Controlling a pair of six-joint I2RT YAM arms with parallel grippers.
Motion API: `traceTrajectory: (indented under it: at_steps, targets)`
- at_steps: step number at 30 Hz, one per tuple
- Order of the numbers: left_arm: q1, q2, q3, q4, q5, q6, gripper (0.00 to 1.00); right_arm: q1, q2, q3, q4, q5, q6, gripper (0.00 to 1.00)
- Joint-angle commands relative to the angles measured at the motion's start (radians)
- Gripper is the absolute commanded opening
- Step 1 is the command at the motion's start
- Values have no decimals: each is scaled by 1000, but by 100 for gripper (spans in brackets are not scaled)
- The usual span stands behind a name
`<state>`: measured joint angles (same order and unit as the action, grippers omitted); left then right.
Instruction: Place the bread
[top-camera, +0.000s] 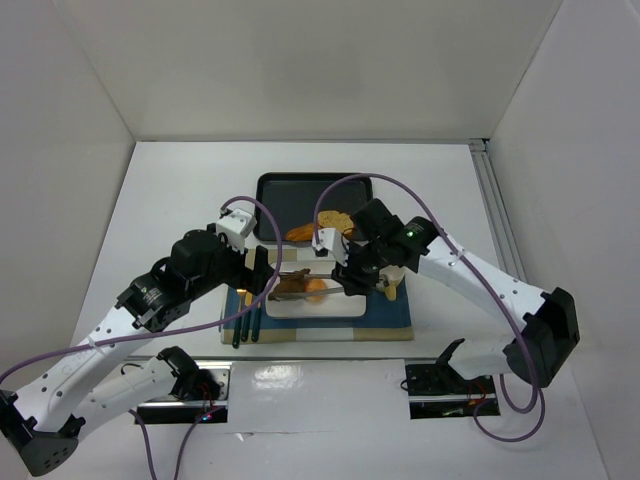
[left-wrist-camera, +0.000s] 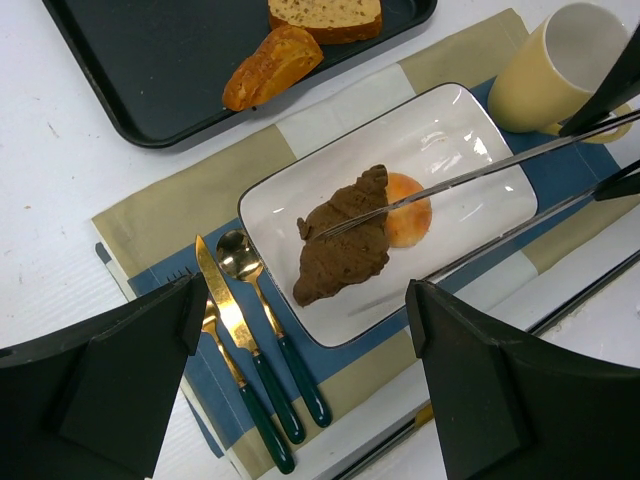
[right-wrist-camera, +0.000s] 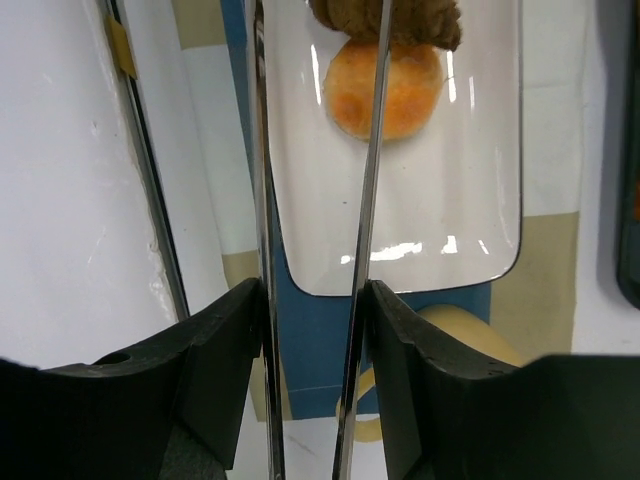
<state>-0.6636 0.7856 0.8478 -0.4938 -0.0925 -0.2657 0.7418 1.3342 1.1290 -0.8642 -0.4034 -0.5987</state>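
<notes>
The right tool (right-wrist-camera: 312, 300) clamps tongs (right-wrist-camera: 370, 150) reaching brown bread (left-wrist-camera: 345, 250) on plate (left-wrist-camera: 460, 130); left tool (left-wrist-camera: 308, 305) gapes empty.

The left arm (top-camera: 112, 335) rises from the near left and reaches inward, elbow raised and wrist bent down toward the middle. The left gripper (left-wrist-camera: 308, 305) hangs with its fingers (left-wrist-camera: 120, 380) wide apart and nothing between them. The right arm (top-camera: 480, 273) stretches from the near right toward the centre, its forearm sloping leftward. The right gripper (right-wrist-camera: 312, 340) presses its fingers (right-wrist-camera: 225, 350) on the two blades of the tongs (right-wrist-camera: 372, 180), which stand slightly apart.
</notes>
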Motion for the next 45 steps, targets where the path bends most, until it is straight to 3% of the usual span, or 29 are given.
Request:
traceTrajectory:
  at_steps: [1,8,14,18,23,29,32,38,45]
  targets:
    - [4,-8,-3,31,-9,-6,100,-9,-73,71,4,5,8,53]
    - [4,1,-3,31,-18,-6,100,-62,-142,117,-16,14,-10,53]
    - [4,1,-12,31,-27,-6,100,-185,-240,117,-4,-8,-21,53]
    - [4,10,-12,31,-27,-6,100,-336,-309,43,77,91,-32,50]
    - [4,10,-12,31,-27,-6,100,-637,-348,-119,298,196,-4,50]
    - [4,1,-12,31,-16,-6,100,-947,-209,-245,514,158,16,50]
    - [4,1,-12,40,-16,-6,100,-1015,-86,-267,565,158,39,50]
    - [4,32,-12,40,7,-6,100,-1039,117,-258,591,178,71,52]
    - [4,107,-12,40,34,-6,100,-1049,232,-221,453,163,39,65]
